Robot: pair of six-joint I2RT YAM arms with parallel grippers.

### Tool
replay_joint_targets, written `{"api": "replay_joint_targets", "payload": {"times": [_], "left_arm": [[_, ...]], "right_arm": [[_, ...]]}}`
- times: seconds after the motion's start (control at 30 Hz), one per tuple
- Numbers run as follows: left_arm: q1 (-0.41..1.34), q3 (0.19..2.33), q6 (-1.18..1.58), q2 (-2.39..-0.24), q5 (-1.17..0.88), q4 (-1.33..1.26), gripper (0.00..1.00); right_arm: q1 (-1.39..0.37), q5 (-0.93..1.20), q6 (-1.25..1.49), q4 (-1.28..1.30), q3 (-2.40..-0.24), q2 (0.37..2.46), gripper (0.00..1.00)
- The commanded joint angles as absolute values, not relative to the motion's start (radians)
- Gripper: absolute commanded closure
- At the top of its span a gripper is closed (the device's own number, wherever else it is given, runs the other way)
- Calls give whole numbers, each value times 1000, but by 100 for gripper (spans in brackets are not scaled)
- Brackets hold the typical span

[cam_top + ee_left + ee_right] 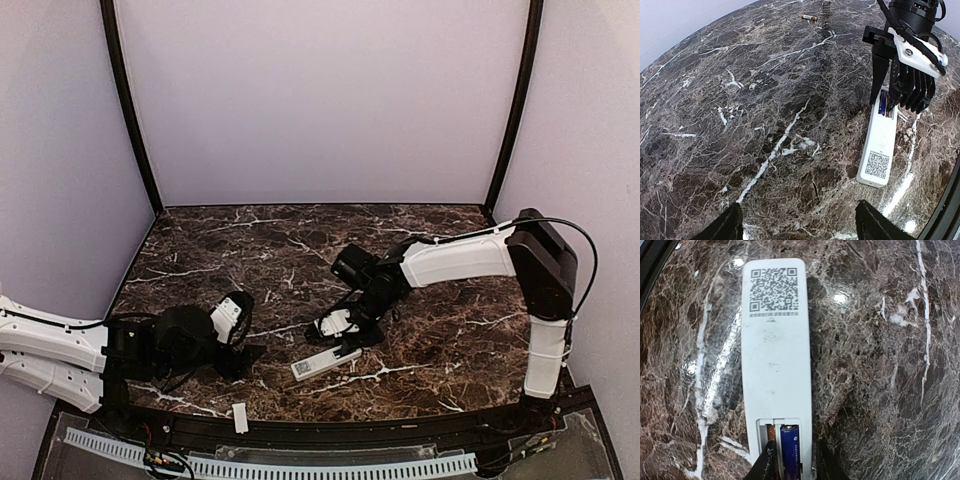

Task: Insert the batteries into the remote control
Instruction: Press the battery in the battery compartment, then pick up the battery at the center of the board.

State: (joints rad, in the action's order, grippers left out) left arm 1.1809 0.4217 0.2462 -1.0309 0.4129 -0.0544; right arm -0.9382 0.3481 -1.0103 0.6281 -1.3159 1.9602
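Dark marble table (200, 250) is filling every view, with pale walls closing in behind it in the top view. We are looking at the remote (777, 355) lying face down at centre bottom of the top view, its long axis running from lower left to upper right. The end with the open battery bay is at the upper right.

Our right gripper (894, 100) is hanging directly over that bay. In the right wrist view the blue battery (789, 452) is sitting in the bay, lengthwise along the remote, between our fingertips. The jaws are standing narrowly parted, and we cannot tell whether they are pinching the battery or only straddling it. Just left of it the empty slot (770, 432) is showing a copper glint.

In the left wrist view a loose battery (809, 18) is lying at the top centre, well apart from the remote and beyond our right gripper. That one looks to us like the piece the empty slot is waiting for, and the right arm appears the nearer of the two to it.

Our left gripper (800, 227) is hovering at the lower left of the top view, jaws wide and holding nothing, with the remote's plain end pointing toward it. A short white strip (240, 417) is resting at the bottom edge, clear of both arms. Nothing is standing between gripper and bay.
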Motion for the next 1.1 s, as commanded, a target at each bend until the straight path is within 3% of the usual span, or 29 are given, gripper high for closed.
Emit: {"api": "replay_joint_targets", "payload": {"times": [0.0,0.5,0.67,0.8,0.9,1.07], "left_arm": [[1177,411,236,-1032,421,-38,24],[1177,418,229,-1041,402,-37,24],[1177,424,229,-1035,398,-39,23],[1177,431,239,-1032,407,-46,23],[1175,445,244,-1042,413,-52,22],[1168,495,248,-1100,411,-26,20]], "right_arm": [[-956,336,-981,634,-1313,1965,73],[-939,408,-921,624,-1375,1839,72],[-862,446,-683,504,-1391,1766,73],[-758,208,-277,347,-1390,1729,66],[-677,-15,-73,507,-1499,1813,65],[-549,-73,105,649,-1593,1945,69]]}}
